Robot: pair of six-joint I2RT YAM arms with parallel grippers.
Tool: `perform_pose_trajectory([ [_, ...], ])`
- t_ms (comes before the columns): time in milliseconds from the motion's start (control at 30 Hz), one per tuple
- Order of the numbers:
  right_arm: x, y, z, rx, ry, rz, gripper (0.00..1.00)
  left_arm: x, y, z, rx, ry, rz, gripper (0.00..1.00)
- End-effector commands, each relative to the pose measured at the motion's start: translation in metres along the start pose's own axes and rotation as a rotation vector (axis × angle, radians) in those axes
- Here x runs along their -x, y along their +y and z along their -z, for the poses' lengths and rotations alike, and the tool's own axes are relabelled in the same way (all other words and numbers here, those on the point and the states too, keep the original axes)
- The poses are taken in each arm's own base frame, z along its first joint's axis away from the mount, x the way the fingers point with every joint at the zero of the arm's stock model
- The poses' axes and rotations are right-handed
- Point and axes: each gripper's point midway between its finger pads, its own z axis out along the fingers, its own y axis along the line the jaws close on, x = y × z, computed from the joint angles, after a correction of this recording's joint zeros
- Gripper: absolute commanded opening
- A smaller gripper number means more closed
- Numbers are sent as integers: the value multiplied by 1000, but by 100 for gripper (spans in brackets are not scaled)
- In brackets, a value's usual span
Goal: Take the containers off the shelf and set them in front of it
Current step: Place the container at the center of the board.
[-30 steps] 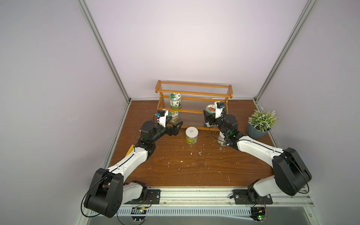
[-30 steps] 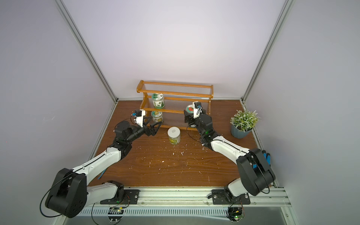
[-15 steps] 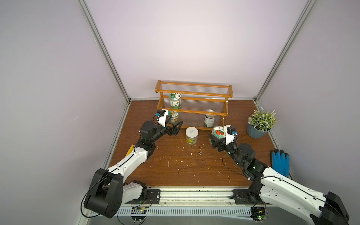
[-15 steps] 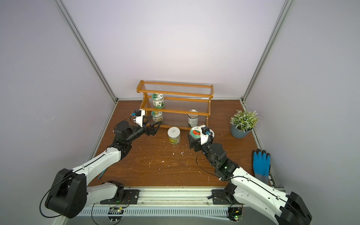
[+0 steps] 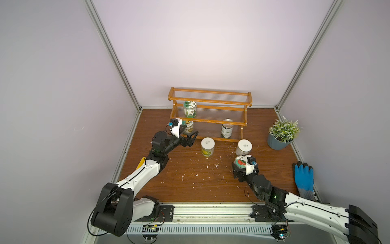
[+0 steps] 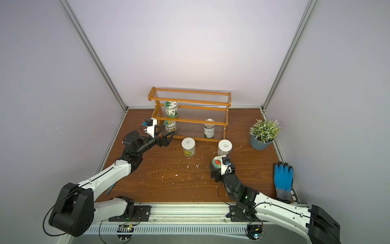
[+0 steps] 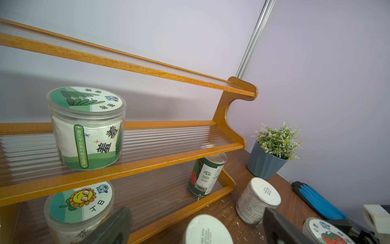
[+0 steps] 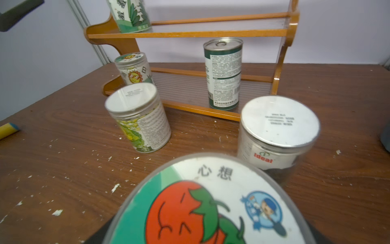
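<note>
The wooden shelf [image 5: 211, 109] stands at the back of the table. A green-label jar [image 5: 189, 108] sits on its middle tier. The bottom tier holds a sunflower jar [image 5: 188, 126] and a metal can [image 5: 227, 131]. In front of the shelf stand a yellow-label jar [image 5: 207, 146] and a white-lidded jar [image 5: 243, 147]. My right gripper [image 5: 239, 170] is shut on a tomato-label jar [image 8: 211, 202] just in front of the white-lidded one; I cannot tell whether it touches the table. My left gripper [image 5: 191, 132] stands open and empty beside the sunflower jar [image 7: 80, 202].
A potted plant [image 5: 278, 141] stands at the right of the shelf. A blue glove [image 5: 304, 177] lies at the table's right edge. A yellow and blue object [image 8: 8, 128] lies by the left arm. White crumbs dot the wooden table [image 5: 190, 186].
My right arm has pulled back from the shelf toward the table's front, carrying the tomato-label jar. The left arm has not moved.
</note>
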Motion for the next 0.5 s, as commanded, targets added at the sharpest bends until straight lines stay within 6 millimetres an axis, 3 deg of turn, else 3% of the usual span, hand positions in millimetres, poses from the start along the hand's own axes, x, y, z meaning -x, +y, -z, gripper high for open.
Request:
perform_pose_trajectory([
  [0, 15, -21, 2, -121, -95, -118, 70, 7, -3, 4, -11, -28, -21, 100],
  [467, 0, -53, -11, -336, -87, -119, 76, 6, -1, 2, 0, -27, -24, 100],
])
